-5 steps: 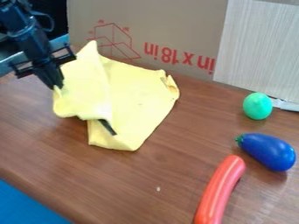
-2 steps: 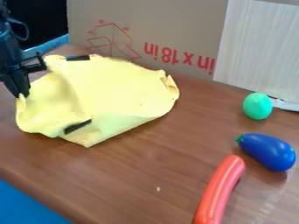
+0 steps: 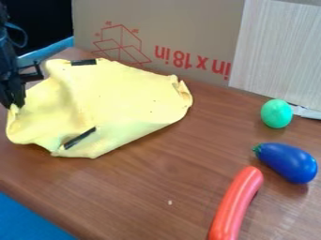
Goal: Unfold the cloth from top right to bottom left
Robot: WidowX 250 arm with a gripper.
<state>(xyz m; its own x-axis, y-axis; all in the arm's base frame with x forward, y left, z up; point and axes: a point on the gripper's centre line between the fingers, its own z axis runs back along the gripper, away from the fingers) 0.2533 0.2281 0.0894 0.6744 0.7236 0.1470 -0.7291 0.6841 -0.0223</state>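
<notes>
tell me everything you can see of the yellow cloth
The cloth is pale yellow, soft-looking fabric, spread unevenly over the left part of the brown table. It is rumpled, with folds on its left side and a curled right corner. One black strip lies at its upper edge, another slants near its lower left. The gripper pinches its left edge.

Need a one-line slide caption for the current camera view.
Black gripper at the left edge of a partly spread yellow cloth, with a green ball far off to the right.

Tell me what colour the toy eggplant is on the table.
The eggplant is blue, seen in the camera view.
</notes>
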